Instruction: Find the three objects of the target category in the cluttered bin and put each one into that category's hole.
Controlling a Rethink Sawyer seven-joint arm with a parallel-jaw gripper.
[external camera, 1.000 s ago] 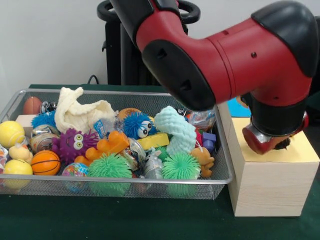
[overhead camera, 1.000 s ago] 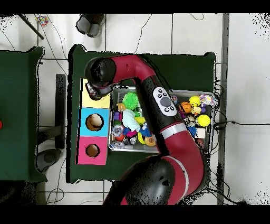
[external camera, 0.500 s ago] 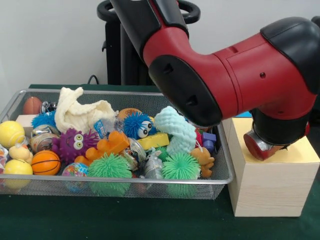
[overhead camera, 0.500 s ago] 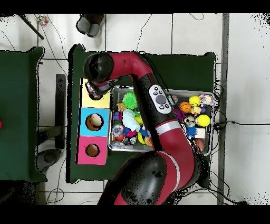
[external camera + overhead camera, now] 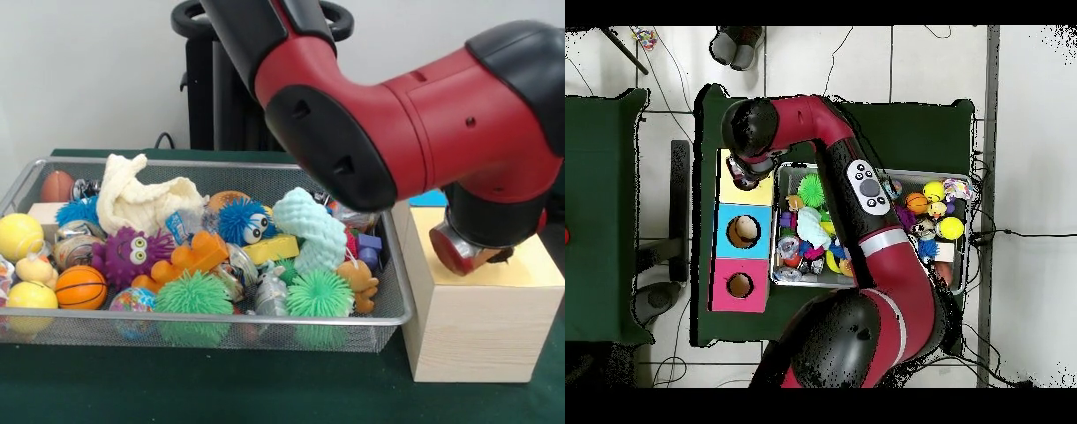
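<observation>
My gripper (image 5: 470,251) hangs low over the yellow top (image 5: 533,266) of the wooden box, right of the bin, and the wrist hides its tips. A small dark bit (image 5: 501,256) shows at its lower edge; what it is cannot be made out. In the overhead view the gripper (image 5: 743,177) covers the yellow section (image 5: 762,191), so no hole shows there. The blue section's hole (image 5: 743,231) and the pink section's hole (image 5: 740,285) are in plain sight. The wire bin (image 5: 221,317) holds several toys: green spiky balls (image 5: 193,293), a purple fuzzy creature (image 5: 131,254), an orange basketball (image 5: 80,287).
My red arm (image 5: 415,115) spans the bin's right half from above. Also in the bin are a cream cloth (image 5: 141,199), a teal knitted piece (image 5: 311,228), a blue fuzzy ball with eyes (image 5: 243,221) and yellow balls (image 5: 19,235). Green cloth (image 5: 203,380) covers the table.
The arm's elbow has swung a little. The gripper has stayed over the box's yellow top, shifting only slightly sideways.
</observation>
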